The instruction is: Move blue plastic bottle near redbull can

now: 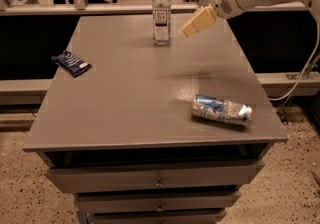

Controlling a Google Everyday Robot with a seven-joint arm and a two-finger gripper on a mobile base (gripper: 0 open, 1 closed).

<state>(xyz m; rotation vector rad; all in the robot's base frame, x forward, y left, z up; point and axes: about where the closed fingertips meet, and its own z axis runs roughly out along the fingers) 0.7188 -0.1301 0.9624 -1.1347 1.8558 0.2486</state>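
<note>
The blue plastic bottle (161,12) stands upright at the far middle of the grey table (125,98); it is clear with a white cap and a white-and-dark label. The redbull can (221,110) lies on its side near the front right of the table, blue and silver. My gripper (196,23) hangs above the table just right of the bottle, apart from it, at about the level of the bottle's label. It holds nothing that I can see.
A flat dark-blue snack packet (71,63) lies at the left side of the table. Drawers (160,180) are under the tabletop. A rail and chair legs stand behind the far edge. A cable runs down at the right.
</note>
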